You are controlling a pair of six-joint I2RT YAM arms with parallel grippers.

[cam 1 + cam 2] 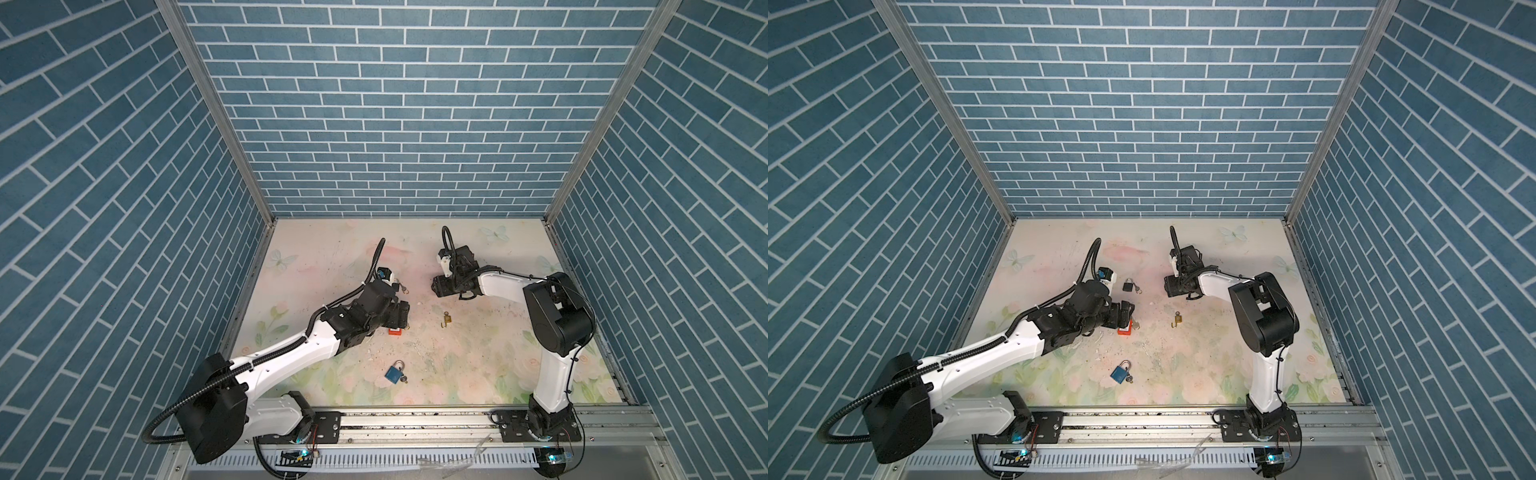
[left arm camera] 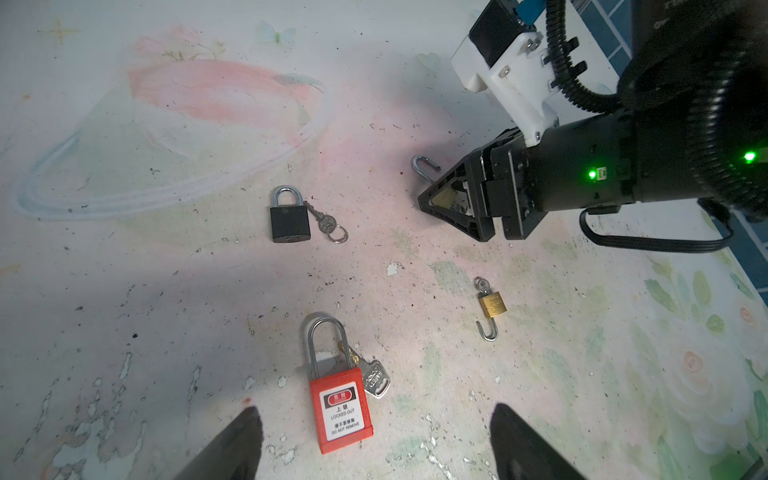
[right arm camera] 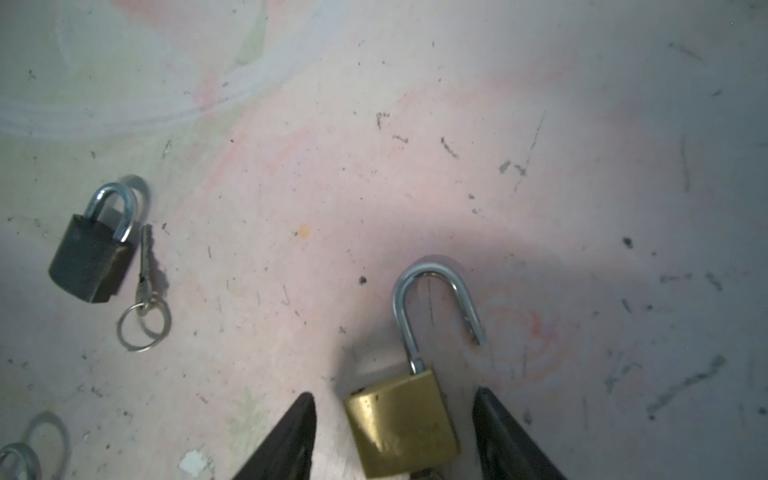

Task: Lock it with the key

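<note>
Brass padlock (image 3: 401,424) is straddled, ungripped, by the parted right end effector (image 3: 392,392), open shackle (image 3: 432,270) aimed at its 12 o'clock; left end effector (image 2: 374,407) released, farther off.

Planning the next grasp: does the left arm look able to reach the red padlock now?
Probably yes: the left gripper hangs open right above the red padlock, nothing between them; its key lies alongside.

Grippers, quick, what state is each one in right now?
Left gripper: open, empty, over the red plastic safety padlock.
Right gripper: open, straddling the larger brass padlock, no grip visible.
</note>
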